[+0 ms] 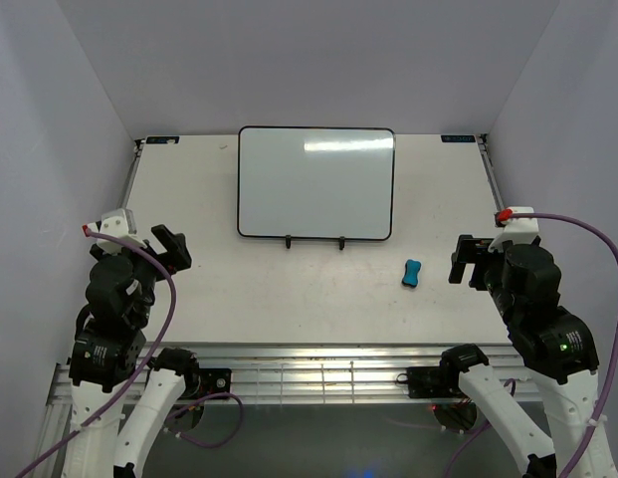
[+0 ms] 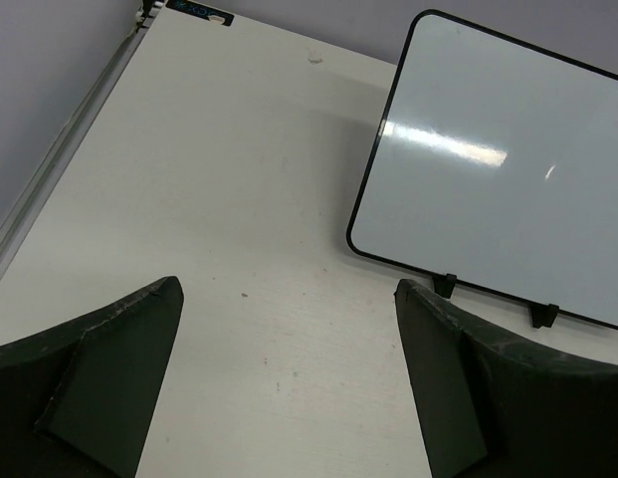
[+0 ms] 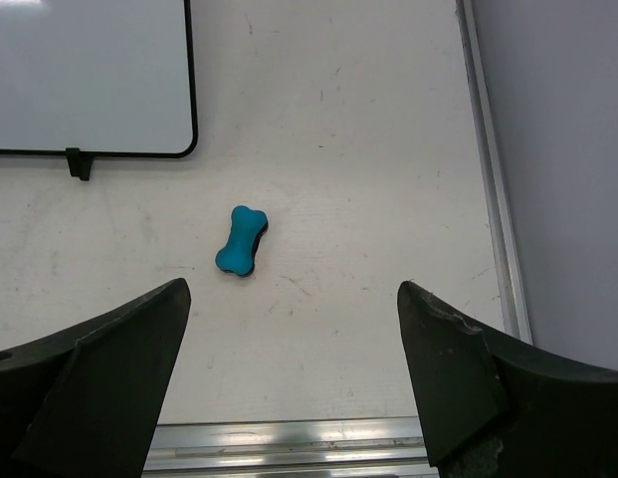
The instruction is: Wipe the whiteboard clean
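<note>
This is a robot lab, set up like a small test booth. Plain pale walls (image 1: 60, 90) stand close around a flat white table (image 1: 289, 309). Two robot arms (image 1: 114, 299) are bolted to silver metal rails (image 1: 318, 376) at the near edge, behind their grippers. Purple cables (image 1: 597, 239) loop along the arms. A red connector shows on the right arm, at the right gripper (image 1: 466, 261). Small blue labels (image 1: 161, 140) sit at the table's far corners, far ahead of the left gripper (image 1: 169, 249). A whiteboard (image 1: 315, 182) rests on small black feet (image 1: 289, 240), ahead of and between the grippers. A blue eraser (image 1: 413, 272) lies near the right gripper, to its left. These are things laid out for a test.
</note>
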### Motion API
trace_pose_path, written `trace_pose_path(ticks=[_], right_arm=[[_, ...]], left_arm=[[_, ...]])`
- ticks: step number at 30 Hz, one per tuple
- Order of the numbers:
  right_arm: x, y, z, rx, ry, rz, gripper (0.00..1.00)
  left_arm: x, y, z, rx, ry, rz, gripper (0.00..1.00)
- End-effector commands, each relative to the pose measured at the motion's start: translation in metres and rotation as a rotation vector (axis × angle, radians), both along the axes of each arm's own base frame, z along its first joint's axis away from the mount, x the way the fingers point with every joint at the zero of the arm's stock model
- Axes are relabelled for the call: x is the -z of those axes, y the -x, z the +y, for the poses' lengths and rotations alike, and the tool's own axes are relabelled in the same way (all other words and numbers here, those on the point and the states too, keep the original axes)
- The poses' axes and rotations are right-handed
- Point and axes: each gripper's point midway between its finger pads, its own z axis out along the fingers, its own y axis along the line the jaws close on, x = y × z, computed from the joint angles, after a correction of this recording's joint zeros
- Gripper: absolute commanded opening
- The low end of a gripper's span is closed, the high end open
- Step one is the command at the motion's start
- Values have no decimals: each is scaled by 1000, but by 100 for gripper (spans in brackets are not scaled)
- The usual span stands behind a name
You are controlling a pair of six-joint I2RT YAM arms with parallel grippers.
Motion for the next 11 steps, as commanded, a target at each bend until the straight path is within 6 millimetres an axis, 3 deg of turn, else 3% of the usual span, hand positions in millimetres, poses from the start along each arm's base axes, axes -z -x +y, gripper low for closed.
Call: trace_pose_path(ticks=[1, 11], right_arm=[[-7, -6, 3, -14, 6, -30, 90], [-9, -5, 5, -32, -1, -32, 90]], left_arm=[[-16, -1, -1, 3, 13, -40, 98], [-18, -2, -6, 30, 9, -41, 98]])
